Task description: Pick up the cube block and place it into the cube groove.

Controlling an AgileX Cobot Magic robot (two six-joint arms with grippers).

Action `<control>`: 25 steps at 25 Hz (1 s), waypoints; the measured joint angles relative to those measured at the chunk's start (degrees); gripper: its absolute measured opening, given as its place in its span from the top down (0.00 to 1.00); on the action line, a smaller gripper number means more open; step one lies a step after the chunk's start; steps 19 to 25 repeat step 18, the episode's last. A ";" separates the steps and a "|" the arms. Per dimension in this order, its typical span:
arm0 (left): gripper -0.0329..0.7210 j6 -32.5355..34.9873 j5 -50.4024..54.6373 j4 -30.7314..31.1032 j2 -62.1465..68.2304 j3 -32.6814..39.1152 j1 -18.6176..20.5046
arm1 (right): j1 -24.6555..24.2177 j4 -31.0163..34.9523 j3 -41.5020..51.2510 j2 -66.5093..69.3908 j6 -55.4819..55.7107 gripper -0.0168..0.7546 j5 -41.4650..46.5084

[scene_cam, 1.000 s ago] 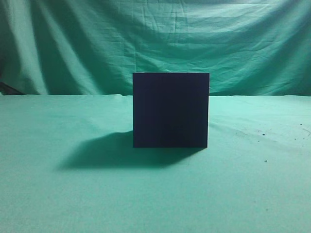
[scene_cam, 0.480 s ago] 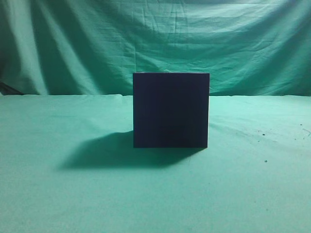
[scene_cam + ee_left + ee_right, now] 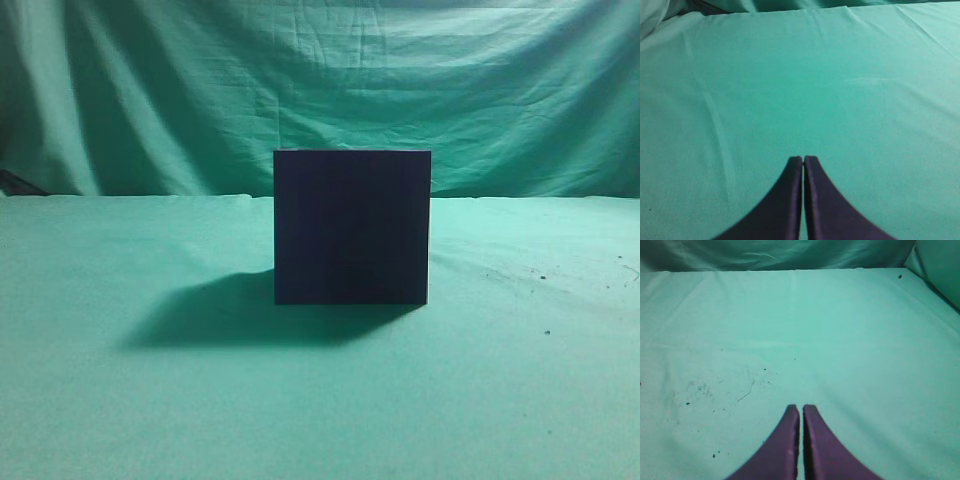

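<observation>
I found the large, very dark navy-purple cube-shaped groove box (image 3: 352, 226) mid-bench on green cloth (image 3: 120, 420), no small purple cube block anywhere in view, so neither arm's pressed-together jaws had a bearing.

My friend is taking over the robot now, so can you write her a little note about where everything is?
Left end effector: shut, holding nothing, over bare green cloth.
Right end effector: shut, holding nothing, over cloth with small dark specks.
Cube groove: the big dark box, upright at the middle of the table in the exterior view.
Cube block: not visible in any view; it may be behind or inside the box, cannot tell.
Done: cannot be judged.
Left: find the block first, then confirm whether it needs picking and placing.
</observation>
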 joint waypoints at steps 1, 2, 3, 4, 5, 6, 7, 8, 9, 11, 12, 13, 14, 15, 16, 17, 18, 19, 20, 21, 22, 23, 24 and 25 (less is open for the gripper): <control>0.96 0.00 0.00 0.00 0.00 0.00 0.00 | -0.09 0.04 0.08 0.00 0.00 0.98 0.00; 0.96 0.00 0.00 0.00 0.00 0.00 0.00 | -0.09 0.26 0.08 0.00 0.00 0.98 0.00; 0.96 0.00 0.00 0.00 0.00 0.00 0.00 | -0.09 0.28 0.08 0.00 0.00 0.98 0.00; 0.96 0.00 0.00 0.00 0.00 0.00 0.00 | -0.09 0.41 0.08 0.00 0.00 0.98 0.00; 0.96 0.00 0.00 0.00 0.00 0.00 0.00 | -0.09 0.41 0.08 0.00 -0.12 0.98 0.00; 0.96 0.00 0.00 0.00 0.00 0.00 0.00 | -0.09 0.41 0.12 0.00 -0.20 0.98 0.00; 0.96 0.00 0.00 0.00 0.00 0.00 0.00 | -0.09 0.41 0.12 0.00 -0.20 0.98 0.00; 0.96 0.00 0.00 0.00 0.00 0.00 0.00 | -0.09 0.41 0.12 0.00 -0.20 0.98 0.00; 0.96 0.00 0.00 0.00 0.00 0.00 0.00 | -0.09 0.41 0.12 0.00 -0.20 0.98 0.00; 0.96 0.00 0.00 0.00 0.00 0.00 0.00 | -0.09 0.41 0.12 0.00 -0.20 0.98 0.00; 0.96 0.00 0.00 0.00 0.00 0.00 0.00 | -0.09 0.41 0.12 0.00 -0.20 0.98 0.00; 0.96 0.00 0.00 0.00 0.00 0.00 0.00 | -0.09 0.41 0.12 0.00 -0.20 0.98 0.00; 0.96 0.00 0.00 0.00 0.00 0.00 0.00 | -0.09 0.41 0.12 0.00 -0.20 0.98 0.00; 0.96 0.00 0.00 0.00 0.00 0.00 0.00 | -0.09 0.41 0.12 0.00 -0.20 0.98 0.00; 0.96 0.00 0.00 0.00 0.00 0.00 0.00 | -0.09 0.41 0.12 0.00 -0.20 0.98 0.00; 0.96 0.00 0.00 0.00 0.00 0.00 0.00 | -0.09 0.41 0.12 0.00 -0.20 0.98 0.00; 0.96 0.00 0.00 0.00 0.00 0.00 0.00 | -0.09 0.41 0.12 0.00 -0.20 0.98 0.00; 0.96 0.00 0.00 0.00 0.00 0.00 0.00 | -0.09 0.41 0.12 0.00 -0.20 0.98 0.00; 0.96 0.00 0.00 0.00 0.00 0.00 0.00 | -0.09 0.41 0.12 0.00 -0.20 0.98 0.00; 0.96 0.00 0.00 0.00 0.00 0.00 0.00 | -0.09 0.41 0.12 0.00 -0.20 0.98 0.00; 0.96 0.00 0.00 0.00 0.00 0.00 0.00 | -0.09 0.41 0.12 0.00 -0.20 0.98 0.00; 0.96 0.00 0.00 0.00 0.00 0.00 0.00 | -0.09 0.41 0.12 0.00 -0.20 0.98 0.00; 0.96 0.00 0.00 0.00 0.00 0.00 0.00 | -0.09 0.41 0.12 0.00 -0.20 0.98 0.00; 0.96 0.00 0.00 0.00 0.00 0.00 0.00 | -0.09 0.41 0.12 0.00 -0.20 0.98 0.00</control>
